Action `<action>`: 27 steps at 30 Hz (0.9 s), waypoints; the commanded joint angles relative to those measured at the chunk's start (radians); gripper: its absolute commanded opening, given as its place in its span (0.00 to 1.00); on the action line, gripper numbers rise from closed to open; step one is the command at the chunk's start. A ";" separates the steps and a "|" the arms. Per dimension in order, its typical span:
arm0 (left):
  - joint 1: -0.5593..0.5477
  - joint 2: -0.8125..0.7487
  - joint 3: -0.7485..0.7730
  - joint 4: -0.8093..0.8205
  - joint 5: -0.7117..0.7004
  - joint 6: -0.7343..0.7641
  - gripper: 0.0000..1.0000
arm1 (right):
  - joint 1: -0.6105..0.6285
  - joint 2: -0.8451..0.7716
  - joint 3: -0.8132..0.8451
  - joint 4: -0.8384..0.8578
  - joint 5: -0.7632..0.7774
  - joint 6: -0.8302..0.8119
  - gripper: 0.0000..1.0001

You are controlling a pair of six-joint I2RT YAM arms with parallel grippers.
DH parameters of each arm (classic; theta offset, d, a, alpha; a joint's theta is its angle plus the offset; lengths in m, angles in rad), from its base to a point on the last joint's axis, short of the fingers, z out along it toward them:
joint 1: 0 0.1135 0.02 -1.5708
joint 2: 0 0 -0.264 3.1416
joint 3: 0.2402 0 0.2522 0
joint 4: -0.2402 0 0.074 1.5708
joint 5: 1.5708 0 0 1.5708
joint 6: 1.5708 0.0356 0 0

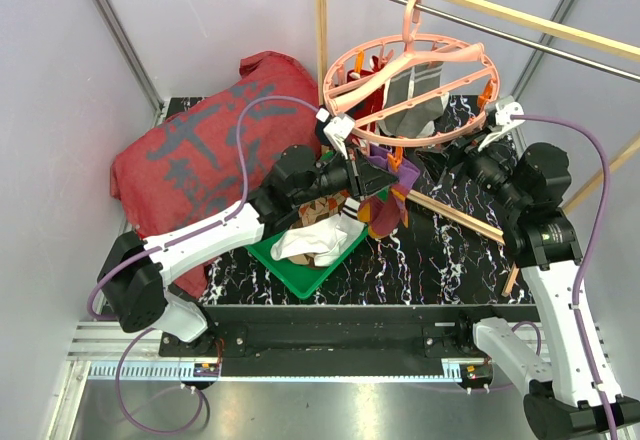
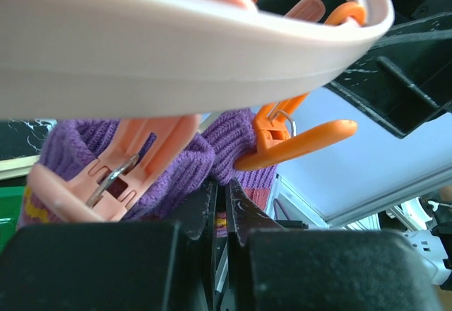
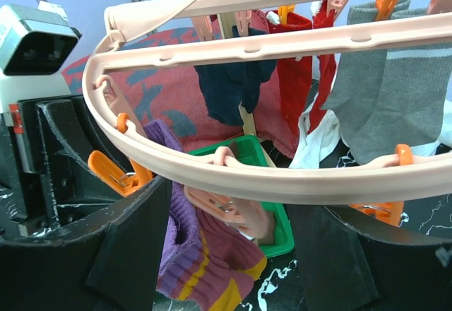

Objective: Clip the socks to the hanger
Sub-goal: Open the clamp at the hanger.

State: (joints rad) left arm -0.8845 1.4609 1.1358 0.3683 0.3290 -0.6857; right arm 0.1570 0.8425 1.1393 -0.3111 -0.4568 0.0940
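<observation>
Round salmon-pink plastic ring hanger [image 3: 318, 182]: my right fingers [image 3: 229, 205] spread wide, below its rim. Purple-and-orange striped knit sock [image 2: 205, 148]: pinched in my left fingers [image 2: 224, 198], beneath the rim. Salmon plastic clip [image 2: 120, 169]: against the cuff. Next, I judge, seat the cuff inside it.

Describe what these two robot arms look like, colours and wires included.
Both the left arm and right arm have white tube-like segments joined by chunky black joints. A purple cable loops along each. Each wrist carries a small white camera box.
</observation>
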 commanded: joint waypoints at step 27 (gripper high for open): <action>-0.031 -0.050 0.070 -0.012 -0.016 0.023 0.06 | 0.032 0.007 -0.036 0.110 0.104 -0.088 0.63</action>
State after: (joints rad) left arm -0.9089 1.4590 1.1557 0.3290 0.3183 -0.6811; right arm 0.1734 0.8421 1.1046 -0.2596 -0.3782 0.0257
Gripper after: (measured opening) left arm 0.060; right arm 0.675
